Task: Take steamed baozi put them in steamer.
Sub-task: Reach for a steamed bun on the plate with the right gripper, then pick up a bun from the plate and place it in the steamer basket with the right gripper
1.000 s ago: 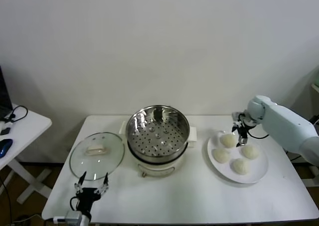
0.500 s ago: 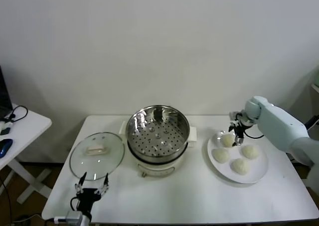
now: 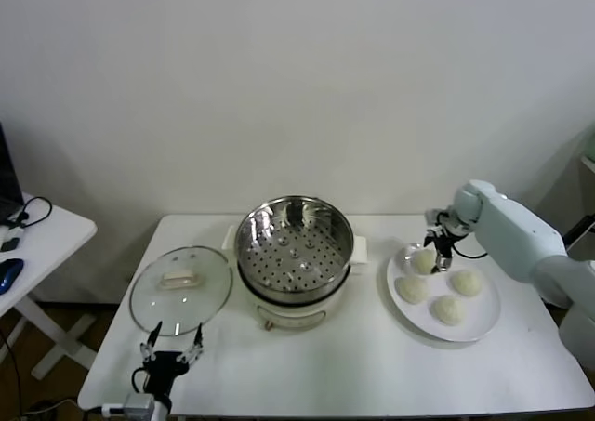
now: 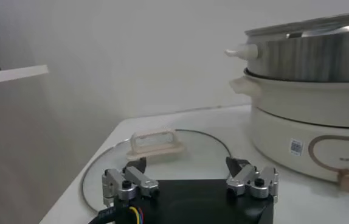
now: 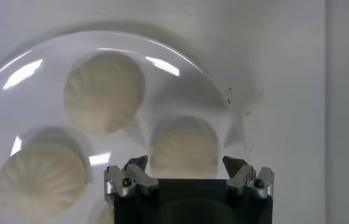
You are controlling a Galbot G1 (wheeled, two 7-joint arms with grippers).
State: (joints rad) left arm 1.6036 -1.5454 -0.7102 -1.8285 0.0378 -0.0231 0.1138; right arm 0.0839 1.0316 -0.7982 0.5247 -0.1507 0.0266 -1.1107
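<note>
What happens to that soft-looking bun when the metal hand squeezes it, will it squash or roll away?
The bun between the right hand's open fingers looks puffy and pleated, so it probably dents under a firm pinch. Its domed shape sits flat on the plate, so rolling seems unlikely. It is probably light for its size.

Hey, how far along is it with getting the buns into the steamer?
Just starting. Done: the glass lid lies off on the table, so the steamer stands open, its tray bare. In hand: the right claw sits over the rear-left baozi on the plate, jaws either side of it, not yet lifted. Left: all four baozi. The left claw waits open by the lid.
</note>
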